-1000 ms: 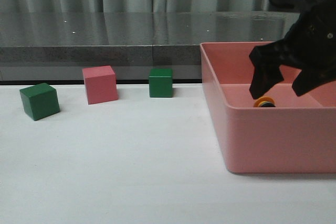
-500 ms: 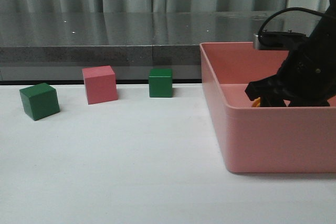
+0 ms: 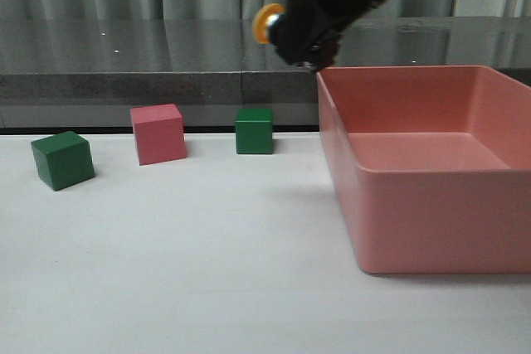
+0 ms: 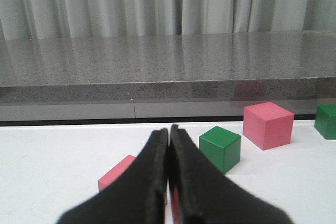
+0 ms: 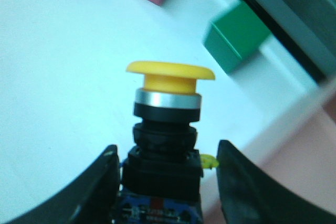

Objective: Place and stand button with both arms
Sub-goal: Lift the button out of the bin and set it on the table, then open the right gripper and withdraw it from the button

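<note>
The button (image 3: pixel 267 24) hangs in the air above the table, just left of the pink bin (image 3: pixel 415 205), its yellow cap pointing left. My right gripper (image 3: pixel 288 32) is shut on it. In the right wrist view the button (image 5: pixel 167 129) shows yellow cap, silver ring, black body and blue base, with the base gripped between the right gripper's (image 5: pixel 165 187) dark fingers (image 5: pixel 100 182). My left gripper (image 4: pixel 169 136) is shut with nothing in it, high over the white table; it does not show in the front view.
A green cube (image 3: pixel 62 159), a pink cube (image 3: pixel 158 133) and a second green cube (image 3: pixel 254 130) stand along the back of the table. Beside the left fingers lie a small pink block (image 4: pixel 122 174) and a green cube (image 4: pixel 220 148). A grey ledge runs behind.
The right gripper went down into the pink bin, closed on the button, then rose and swung left; the button now hangs above the bin's left wall.
</note>
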